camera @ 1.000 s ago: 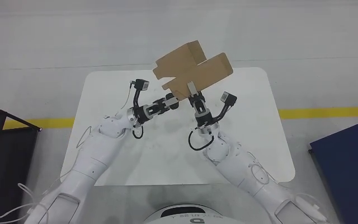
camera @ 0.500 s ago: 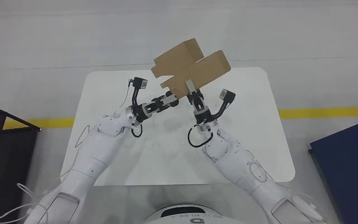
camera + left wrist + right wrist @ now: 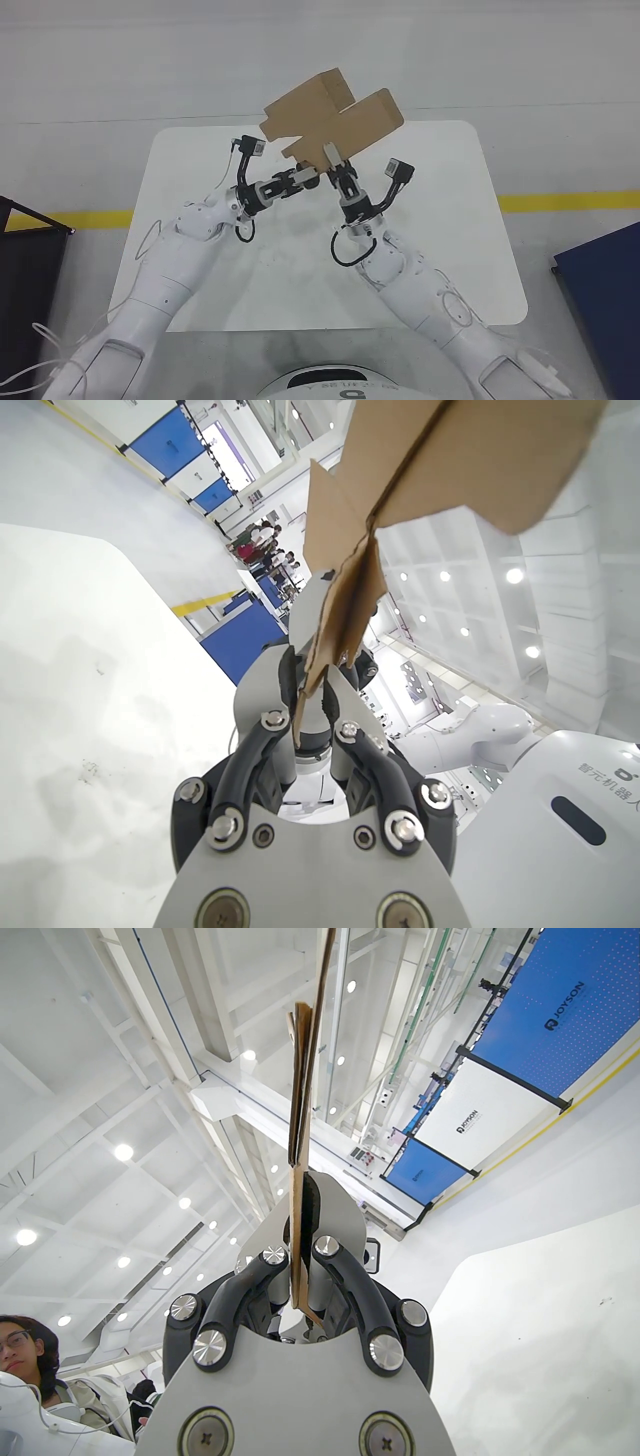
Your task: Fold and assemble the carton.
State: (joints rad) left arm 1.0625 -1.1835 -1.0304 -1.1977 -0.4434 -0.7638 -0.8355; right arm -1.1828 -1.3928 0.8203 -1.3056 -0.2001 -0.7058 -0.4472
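The carton (image 3: 330, 115), a flat brown cardboard blank with stepped flaps, is held up in the air above the white table (image 3: 450, 230); both arms grip it along its nearer, lower edge, and most of it spreads away beyond their fingertips.

The left gripper (image 3: 310, 672) has its jaws drawn almost together on a folded corner of the cardboard; the pinched layers sit between the two fingers and run down toward the palm; past the fingertips the panels fan apart into wider sheets that tilt off overhead. The table lies well below this gripper, to one side of it.

The right gripper (image 3: 300, 1208) is closed tight on a thin edge of the same carton; the cardboard stands edge-on between its fingers, several layers pressed flat, and rises straight out from the fingertips; the table lies off to the side of this gripper, well apart from it.

From above, the two grippers sit just beside each other under the carton, the left one coming in at a slant from its own side and the right one pointing up from beneath; the carton touches nothing but their fingers.
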